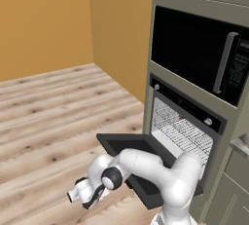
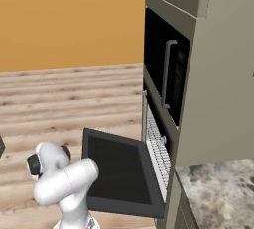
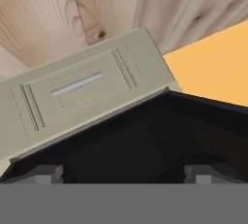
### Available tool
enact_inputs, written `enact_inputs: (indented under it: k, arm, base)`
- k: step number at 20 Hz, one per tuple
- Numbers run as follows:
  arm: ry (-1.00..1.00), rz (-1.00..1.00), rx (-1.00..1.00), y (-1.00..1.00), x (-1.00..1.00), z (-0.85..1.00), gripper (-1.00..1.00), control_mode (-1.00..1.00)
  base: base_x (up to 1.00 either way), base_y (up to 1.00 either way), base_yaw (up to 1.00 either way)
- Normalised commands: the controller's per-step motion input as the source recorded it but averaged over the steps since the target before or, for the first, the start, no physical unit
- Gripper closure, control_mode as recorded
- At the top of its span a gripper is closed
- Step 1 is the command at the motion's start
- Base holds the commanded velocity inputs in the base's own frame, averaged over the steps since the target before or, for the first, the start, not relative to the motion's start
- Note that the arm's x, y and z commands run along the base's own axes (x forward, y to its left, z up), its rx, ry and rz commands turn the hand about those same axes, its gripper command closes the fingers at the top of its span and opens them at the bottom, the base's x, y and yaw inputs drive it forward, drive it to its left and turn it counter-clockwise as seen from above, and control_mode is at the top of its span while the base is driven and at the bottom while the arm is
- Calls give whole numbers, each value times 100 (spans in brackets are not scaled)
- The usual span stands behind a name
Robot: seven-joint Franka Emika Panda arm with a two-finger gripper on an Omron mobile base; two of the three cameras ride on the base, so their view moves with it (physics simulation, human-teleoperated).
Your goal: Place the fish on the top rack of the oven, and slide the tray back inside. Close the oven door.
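While my fingers (image 3: 124, 172) stand spread wide with nothing between them, my hand (image 1: 86, 192) hangs low over the wood floor (image 1: 53, 117), at 8 o'clock of the oven door (image 1: 141, 160) in the left base view. That black oven door is dropped open and about level, hinged at the foot of the oven (image 1: 187, 121) in the olive-grey cabinetry, below the microwave (image 1: 199, 53). Inside the oven at 2 o'clock of the door sits the silver top rack (image 1: 182, 131); I cannot tell whether any fish lies on it.
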Motion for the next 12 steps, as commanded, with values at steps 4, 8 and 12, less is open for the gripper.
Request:
enact_inputs:
  k: [4,8,12]
  arm:
    - [0,-7,-12,0,43,-93,-100,-100]
    - [0,-8,-16,0,35,-100,-100,-100]
    - [0,-12,-18,-24,10,-91,-100,-100]
  base:
    - [0,0,0]
    - [0,0,0]
    - [0,0,0]
